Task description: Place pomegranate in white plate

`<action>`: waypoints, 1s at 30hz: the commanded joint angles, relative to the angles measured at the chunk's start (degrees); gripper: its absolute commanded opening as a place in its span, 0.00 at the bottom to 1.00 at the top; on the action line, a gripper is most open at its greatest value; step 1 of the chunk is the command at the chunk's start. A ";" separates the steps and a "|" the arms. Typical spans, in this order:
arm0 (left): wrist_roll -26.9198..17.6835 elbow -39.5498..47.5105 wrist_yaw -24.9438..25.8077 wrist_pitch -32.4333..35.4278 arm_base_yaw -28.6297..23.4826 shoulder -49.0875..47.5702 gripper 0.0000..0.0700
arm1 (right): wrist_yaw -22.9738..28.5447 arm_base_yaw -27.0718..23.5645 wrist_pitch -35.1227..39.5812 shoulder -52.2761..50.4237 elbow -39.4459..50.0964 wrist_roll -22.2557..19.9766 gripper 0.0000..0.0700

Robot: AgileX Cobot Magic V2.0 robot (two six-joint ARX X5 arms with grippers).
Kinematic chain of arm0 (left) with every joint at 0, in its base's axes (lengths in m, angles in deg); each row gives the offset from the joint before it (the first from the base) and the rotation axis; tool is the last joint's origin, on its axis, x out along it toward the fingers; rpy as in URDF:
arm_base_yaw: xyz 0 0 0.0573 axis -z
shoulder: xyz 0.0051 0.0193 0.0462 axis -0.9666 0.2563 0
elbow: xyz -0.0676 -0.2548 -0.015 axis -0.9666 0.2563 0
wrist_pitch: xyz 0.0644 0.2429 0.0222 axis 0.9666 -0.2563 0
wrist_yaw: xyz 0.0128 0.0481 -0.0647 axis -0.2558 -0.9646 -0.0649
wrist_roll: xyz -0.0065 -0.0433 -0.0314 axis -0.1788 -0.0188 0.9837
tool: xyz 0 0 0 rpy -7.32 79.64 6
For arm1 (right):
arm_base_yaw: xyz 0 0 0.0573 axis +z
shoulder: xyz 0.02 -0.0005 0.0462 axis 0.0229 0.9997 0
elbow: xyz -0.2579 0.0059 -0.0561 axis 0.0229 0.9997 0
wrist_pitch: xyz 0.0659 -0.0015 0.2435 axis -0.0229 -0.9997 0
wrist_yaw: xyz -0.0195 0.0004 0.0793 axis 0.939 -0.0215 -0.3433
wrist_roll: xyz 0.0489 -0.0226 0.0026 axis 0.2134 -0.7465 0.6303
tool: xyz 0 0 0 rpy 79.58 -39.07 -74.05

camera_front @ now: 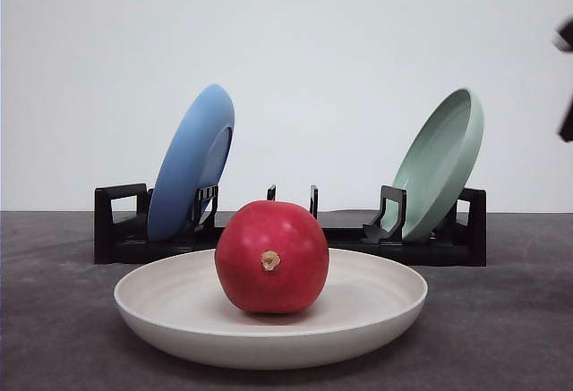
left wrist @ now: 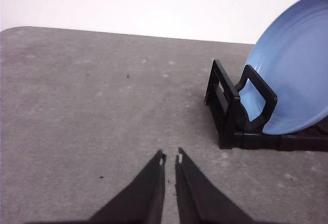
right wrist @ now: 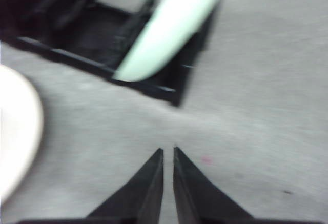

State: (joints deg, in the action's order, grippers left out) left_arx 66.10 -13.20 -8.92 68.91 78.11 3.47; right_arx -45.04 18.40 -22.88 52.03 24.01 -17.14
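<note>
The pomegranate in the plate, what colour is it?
The pomegranate is deep red with a small tan nub, seen best in the front view.

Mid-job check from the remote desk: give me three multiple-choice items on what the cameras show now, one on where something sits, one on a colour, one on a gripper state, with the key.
1. Where is the pomegranate?
A. In the white plate
B. On the black rack
C. On the bare table

2. What colour is the plate leaning at the rack's left end?
A. Pale green
B. Blue
C. White

3. How does the left gripper stand?
A. Shut on the fruit
B. Wide open
C. Shut, holding nothing

Key:
1 A, the fruit rests inside the plate's rim in the front view.
2 B, the blue plate leans left, the green plate right.
3 C, its fingertips nearly meet over bare table.
</note>
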 commanded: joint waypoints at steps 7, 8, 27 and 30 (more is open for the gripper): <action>0.44 0.52 -0.13 0.76 -0.04 -0.04 0.02 | 0.26 -8.22 14.86 -14.68 14.92 -0.58 0.04; 0.44 0.52 -0.13 0.76 -0.04 -0.04 0.02 | 0.26 -9.28 15.22 -16.76 16.33 -0.57 0.04; 0.44 0.52 -0.13 0.76 -0.04 -0.04 0.02 | 0.05 -17.34 10.17 -38.67 24.22 2.40 0.04; 0.44 0.52 -0.13 0.77 -0.04 -0.04 0.02 | -0.06 -17.34 9.70 -39.56 24.22 2.44 0.04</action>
State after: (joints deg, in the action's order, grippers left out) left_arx 66.10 -13.20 -8.92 69.02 78.11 3.47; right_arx -45.05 1.15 -13.27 12.37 47.99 -15.42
